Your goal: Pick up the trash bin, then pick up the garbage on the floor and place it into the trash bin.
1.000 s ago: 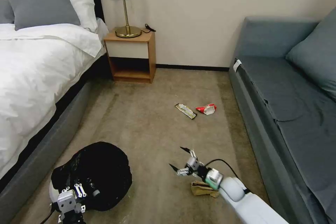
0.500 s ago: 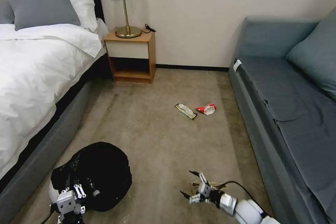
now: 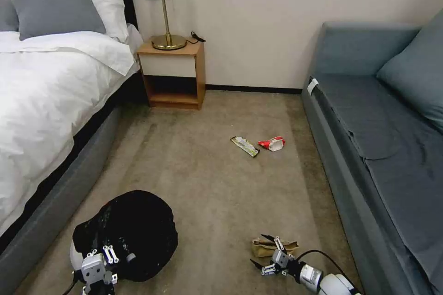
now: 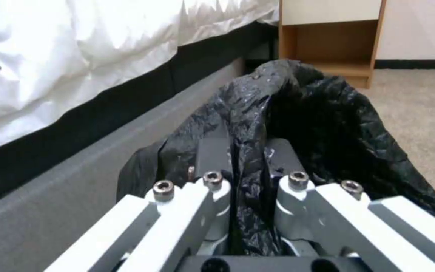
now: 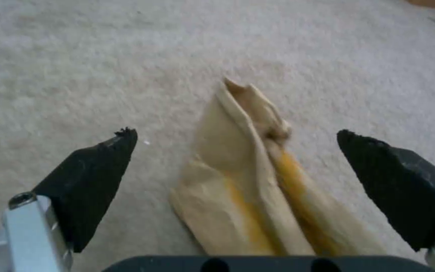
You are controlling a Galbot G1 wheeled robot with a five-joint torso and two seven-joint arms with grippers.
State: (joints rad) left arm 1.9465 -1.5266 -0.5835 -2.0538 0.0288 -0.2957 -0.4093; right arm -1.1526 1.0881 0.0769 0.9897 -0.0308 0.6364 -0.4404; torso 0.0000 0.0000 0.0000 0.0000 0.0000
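Black rubber-tipped fingers of the right gripper stand spread wide apart, released, with the crumpled brown paper lying on the carpet directly between the 2 tips and touching neither; in the head view that paper sits just beyond the fingers, low on the floor near the front of the grey-blue sofa. The left gripper has its 2 fingers clenched together on a fold of crinkled black bag at the rim of the trash bin, so the bag is pinched flat between them; in the head view the left gripper grips the near edge of the trash bin, whose bagged mouth tips away from the fingers toward the room, beside the grey base of the bed. Well beyond the right fingers, farther out on the carpet, lie the flat brown-and-white wrapper and, just beside it, the crushed red-and-white packet, the 2 pieces near each other but apart. Past them stands a wooden nightstand carrying a brass lamp against the wall.
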